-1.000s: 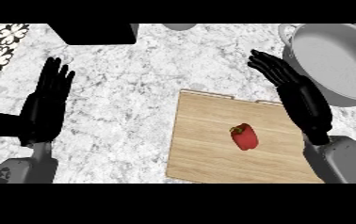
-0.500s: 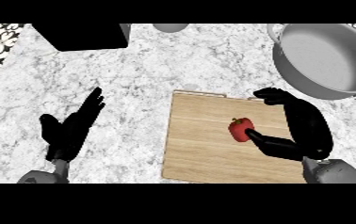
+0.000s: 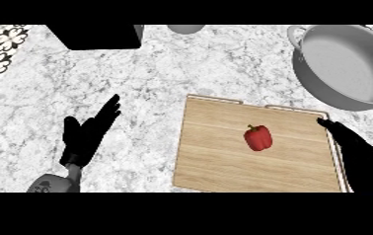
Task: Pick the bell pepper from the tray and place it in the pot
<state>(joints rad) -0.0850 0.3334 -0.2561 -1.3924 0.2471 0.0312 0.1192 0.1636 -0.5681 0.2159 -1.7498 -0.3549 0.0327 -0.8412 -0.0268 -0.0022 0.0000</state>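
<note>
Status: nothing of the task is complete, in my judgement; the pick and the placement both remain. On the left, my left hand rests open over the grey-and-white marbled stone worktop, fingers straight and angled up toward the right, holding nothing. To its right lies the pale wooden rectangular tray. The small red bell pepper with a green stem sits on that tray, near its centre, untouched and apart from both hands. Its long axis runs roughly up and down the view with a slight lean, stem end toward the far side and a little left, blunt end toward me. Further right, my right hand shows at the tray's right edge, near the pepper but not touching it; whether its fingers are curled I cannot tell. The large grey metal pot with a side handle stands at the far right, beyond the tray, with nothing visible inside.
</note>
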